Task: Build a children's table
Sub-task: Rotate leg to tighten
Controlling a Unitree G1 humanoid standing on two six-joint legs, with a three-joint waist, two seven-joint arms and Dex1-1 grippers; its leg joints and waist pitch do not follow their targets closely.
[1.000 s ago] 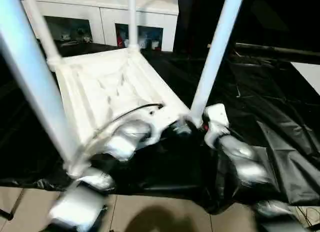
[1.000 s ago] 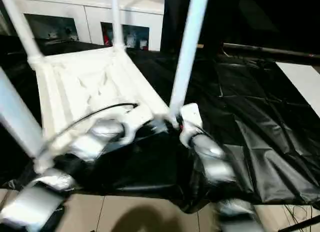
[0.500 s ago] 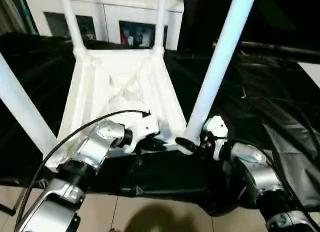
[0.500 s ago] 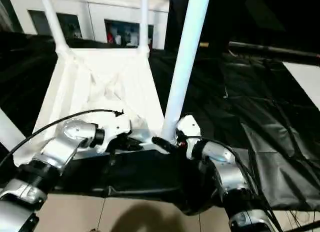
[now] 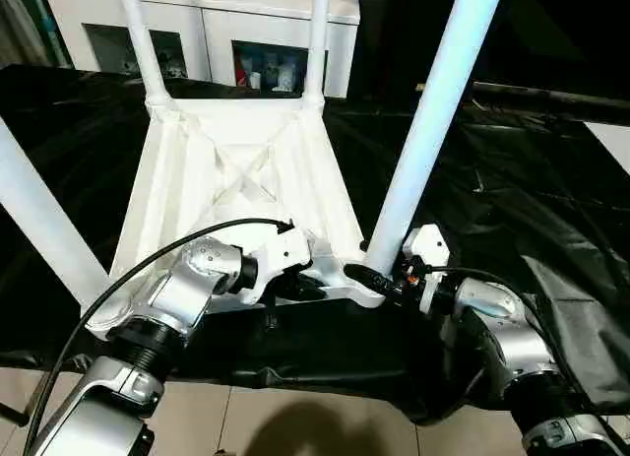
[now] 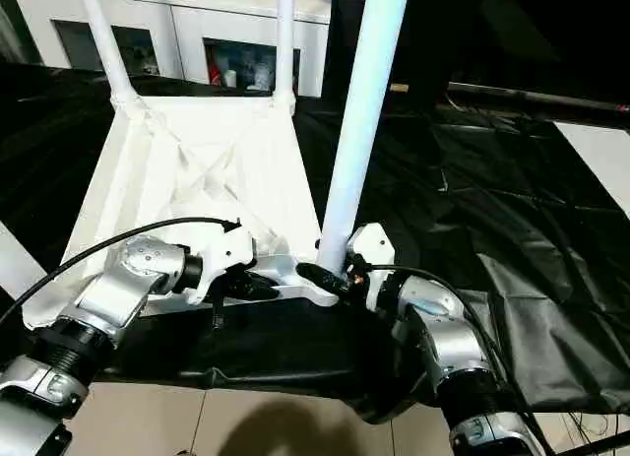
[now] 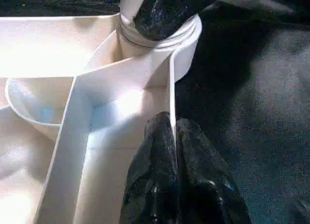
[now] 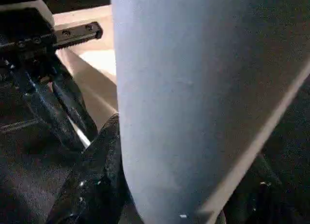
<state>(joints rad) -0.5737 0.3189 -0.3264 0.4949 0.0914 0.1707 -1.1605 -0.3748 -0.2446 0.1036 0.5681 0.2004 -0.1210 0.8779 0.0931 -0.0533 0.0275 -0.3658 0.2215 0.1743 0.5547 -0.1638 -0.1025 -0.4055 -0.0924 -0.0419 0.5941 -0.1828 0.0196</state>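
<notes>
The children's table lies upside down on the black-draped work table, its ribbed white top facing up. Four white legs stand in its corner sockets: near right leg, near left leg and two far legs. My left gripper is shut on the thin near rim wall of the top, close to the near right socket. My right gripper is shut around the base of the near right leg, one black finger showing beside it.
The black cover spreads wrinkled to the right and far side. The work table's front edge runs just below my grippers, with tiled floor beneath. A white cabinet with glass doors stands behind.
The head view has stayed nearly still, while the children's table and my arms shifted. My left gripper keeps its hold at the near right corner; my right gripper has closed around the leg base.
</notes>
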